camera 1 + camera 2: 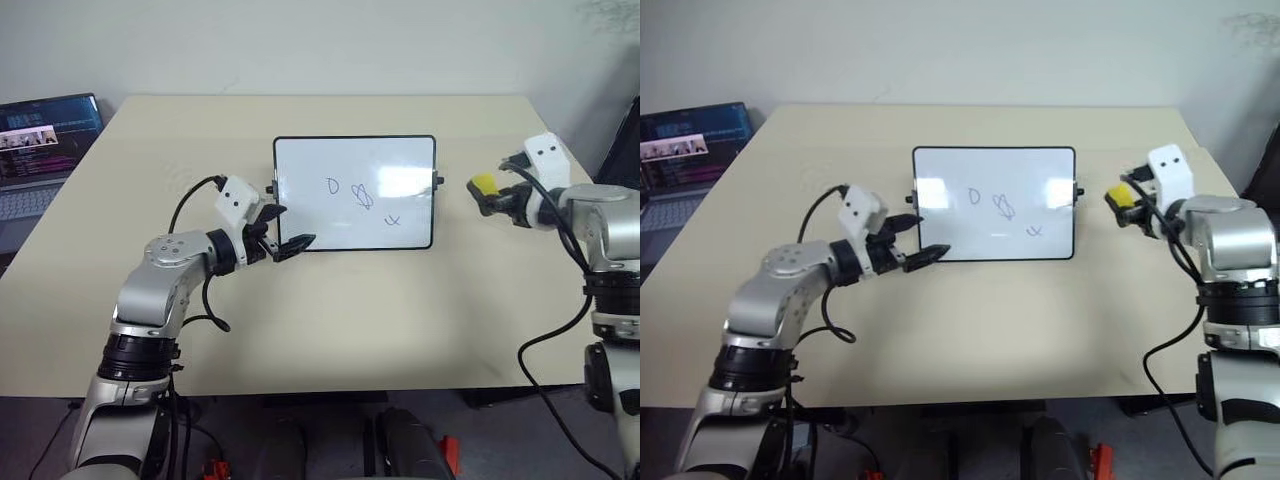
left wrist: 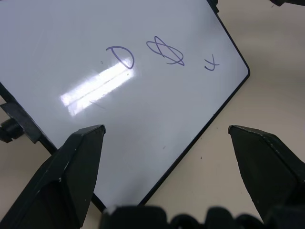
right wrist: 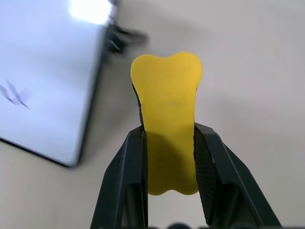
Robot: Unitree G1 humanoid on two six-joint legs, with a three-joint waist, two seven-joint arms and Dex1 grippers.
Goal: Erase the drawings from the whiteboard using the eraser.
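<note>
Right pincer point(image 3: 169, 157) clamped on eraser point(image 3: 167, 124) | left pincer point(image 2: 167, 152) spread wide, empty, beside whiteboard point(image 2: 95, 38)

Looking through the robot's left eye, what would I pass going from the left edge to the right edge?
Laptop → left end effector, open → whiteboard with its three drawings → yellow eraser, held in the right end effector.

No legible text; the laptop screen point(image 1: 45, 135) seemingly shows writing too small to read.
</note>
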